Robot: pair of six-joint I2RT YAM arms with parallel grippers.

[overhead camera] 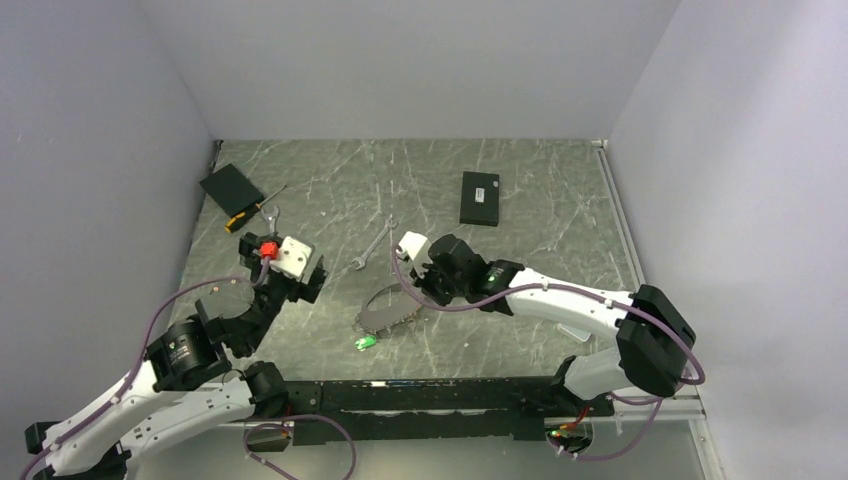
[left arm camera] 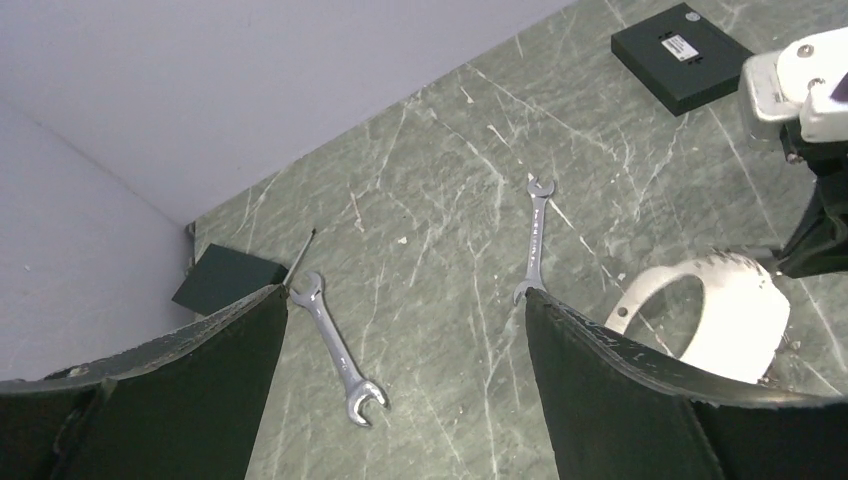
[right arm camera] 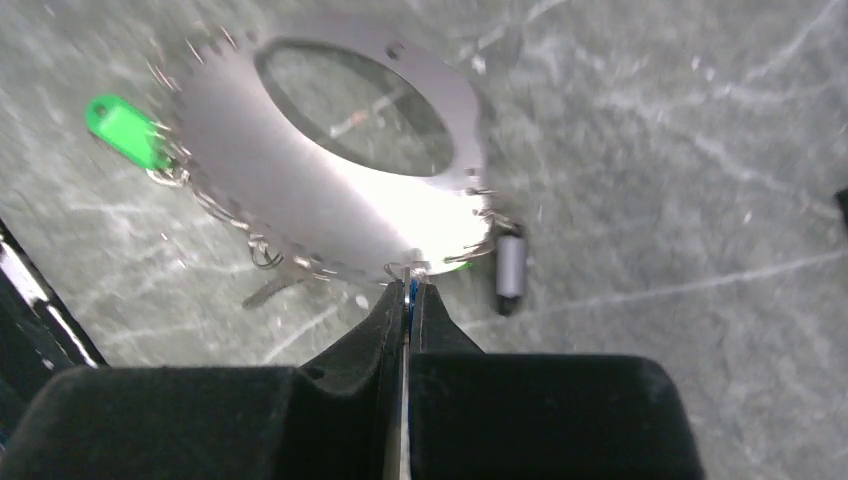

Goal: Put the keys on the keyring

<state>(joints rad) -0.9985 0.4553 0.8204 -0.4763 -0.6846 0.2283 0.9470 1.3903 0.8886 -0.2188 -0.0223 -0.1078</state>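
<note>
The keyring (right arm camera: 300, 190) is a wide silver loop held tilted off the table, with small rings and keys along its near edge; it also shows in the top view (overhead camera: 385, 310) and the left wrist view (left arm camera: 745, 300). A green-headed key (right arm camera: 125, 128) hangs at its left, also visible from above (overhead camera: 364, 343), and a grey one (right arm camera: 510, 265) at its right. My right gripper (right arm camera: 410, 288) is shut on a thin blue-and-silver key seen edge-on, its tip at the keyring's near rim. My left gripper (left arm camera: 405, 300) hangs open over the bare table, left of the keyring (overhead camera: 300, 283).
Two silver wrenches lie on the table, one (left arm camera: 335, 345) between the left fingers and one (left arm camera: 535, 240) farther right. A black box (overhead camera: 480, 197) sits at the back. A black pad (overhead camera: 231, 187) and a screwdriver (overhead camera: 250, 212) lie at the back left.
</note>
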